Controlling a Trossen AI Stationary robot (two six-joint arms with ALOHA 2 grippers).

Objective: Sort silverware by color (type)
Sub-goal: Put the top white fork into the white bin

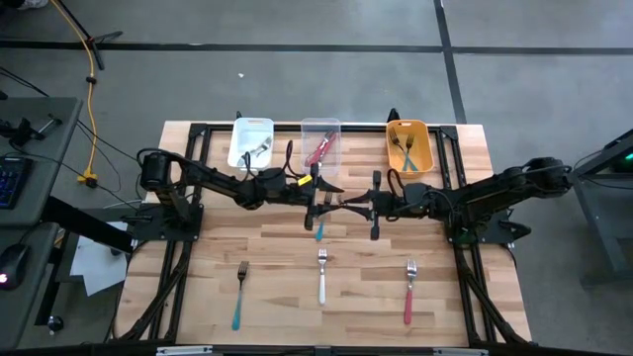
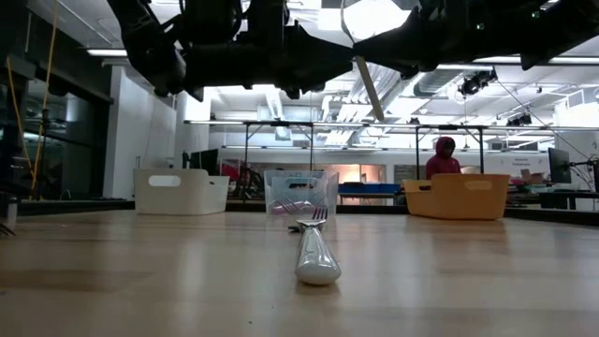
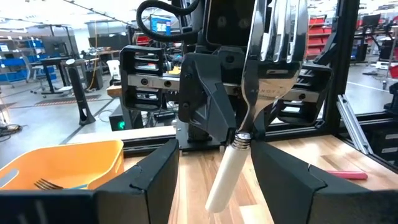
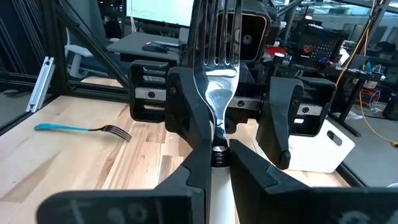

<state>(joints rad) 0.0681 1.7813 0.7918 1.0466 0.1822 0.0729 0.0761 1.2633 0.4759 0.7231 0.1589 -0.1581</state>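
Note:
A white-handled fork [image 4: 214, 93] is in the air over the table's middle, tines up, seen in the high view as fork [image 1: 347, 201]. My right gripper [image 4: 217, 155] is shut on it. My left gripper [image 3: 214, 155] faces it from the table's left and is open. Its fingers stand on either side of the white handle [image 3: 224, 177] without a visible touch. Lying flat on the table are a teal fork [image 1: 239, 297], a white fork [image 1: 321, 280], a red-pink fork [image 1: 408, 295] and another teal handle [image 1: 318, 230] just under my left gripper [image 1: 321, 196]. My right gripper pinches the white-handled fork at its metal neck [image 4: 217, 138], just above where the handle begins, between its two fingers [image 4: 193, 165]. The fingers come level from the table's right side and lie across the fork. The fork is lifted clear, roughly upright, with the handle below the hold.
Three bins stand along the far edge: a white bin [image 1: 251, 141] with one fork, a clear bin [image 1: 320, 144] with red-pink forks, and an orange bin [image 1: 408, 145] with teal forks. A black frame borders the table. A person in a red hood [image 2: 443, 157] is in the room behind.

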